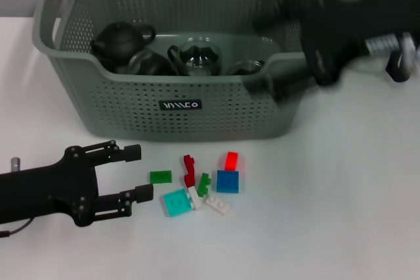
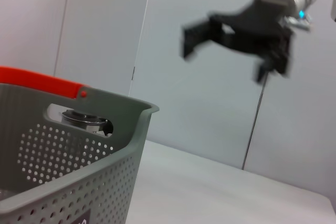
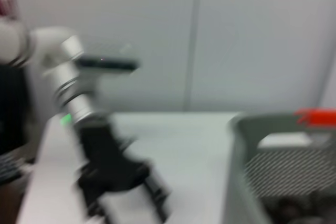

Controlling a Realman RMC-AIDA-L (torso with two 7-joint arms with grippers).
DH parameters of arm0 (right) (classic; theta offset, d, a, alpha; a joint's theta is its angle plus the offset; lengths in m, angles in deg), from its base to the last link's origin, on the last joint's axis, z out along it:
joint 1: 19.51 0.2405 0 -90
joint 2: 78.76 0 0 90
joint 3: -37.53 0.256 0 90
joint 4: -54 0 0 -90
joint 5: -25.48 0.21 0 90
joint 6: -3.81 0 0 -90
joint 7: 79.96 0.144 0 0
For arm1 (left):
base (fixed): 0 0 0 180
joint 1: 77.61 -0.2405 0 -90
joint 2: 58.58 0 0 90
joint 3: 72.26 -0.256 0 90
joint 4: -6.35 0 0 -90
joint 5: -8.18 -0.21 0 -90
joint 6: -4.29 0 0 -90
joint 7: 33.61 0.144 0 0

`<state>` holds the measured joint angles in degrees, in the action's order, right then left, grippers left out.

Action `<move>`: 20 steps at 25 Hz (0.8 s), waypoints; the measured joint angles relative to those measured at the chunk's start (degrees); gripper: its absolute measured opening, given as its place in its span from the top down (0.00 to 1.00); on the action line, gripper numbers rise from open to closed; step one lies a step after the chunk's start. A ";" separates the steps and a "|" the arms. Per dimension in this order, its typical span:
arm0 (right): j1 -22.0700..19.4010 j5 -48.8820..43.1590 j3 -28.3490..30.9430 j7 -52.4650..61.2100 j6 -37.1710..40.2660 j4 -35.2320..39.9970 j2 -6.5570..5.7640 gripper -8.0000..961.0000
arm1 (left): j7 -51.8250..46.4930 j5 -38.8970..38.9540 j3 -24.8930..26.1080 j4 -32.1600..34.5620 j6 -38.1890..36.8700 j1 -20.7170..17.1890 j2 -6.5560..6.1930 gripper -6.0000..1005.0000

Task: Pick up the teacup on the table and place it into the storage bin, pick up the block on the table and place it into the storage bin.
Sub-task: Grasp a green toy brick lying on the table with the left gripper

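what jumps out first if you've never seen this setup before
The big storage bin at the back of the white table, with a dark teapot and glassware inside. Then the cluster of small colourful blocks in front of it. The left gripper sits low beside the blocks with its jaws open, while the right gripper hangs over the bin's right end.
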<state>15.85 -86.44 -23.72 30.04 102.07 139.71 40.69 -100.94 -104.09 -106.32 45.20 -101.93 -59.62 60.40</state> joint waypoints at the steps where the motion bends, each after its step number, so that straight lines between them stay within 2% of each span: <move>1: -0.74 -0.16 0.32 -0.89 2.14 -0.05 -0.03 0.01 | 0.00 -0.11 0.10 0.00 0.01 0.10 -0.01 0.27; 5: -2.23 -5.44 0.85 -2.19 6.62 -3.22 -0.17 0.01 | 0.00 -0.41 -0.13 0.16 0.40 0.61 -0.14 0.27; 10: -1.43 -10.96 0.46 -0.88 9.41 -8.56 0.26 0.01 | -0.21 -4.06 -0.32 2.87 0.78 1.58 -0.18 0.27; 15: -0.43 -14.34 -1.99 2.58 10.02 -13.44 0.59 0.01 | -2.44 -10.22 -0.41 8.43 0.94 3.71 -0.26 0.27; 20: 0.86 -14.46 -1.89 5.07 9.15 -17.37 0.57 0.01 | -6.28 -15.58 -0.84 15.73 1.09 6.83 -0.33 0.27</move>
<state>16.71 -100.90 -25.62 35.10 111.22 122.34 41.26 -107.22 -119.68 -107.16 60.93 -100.85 -52.79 60.07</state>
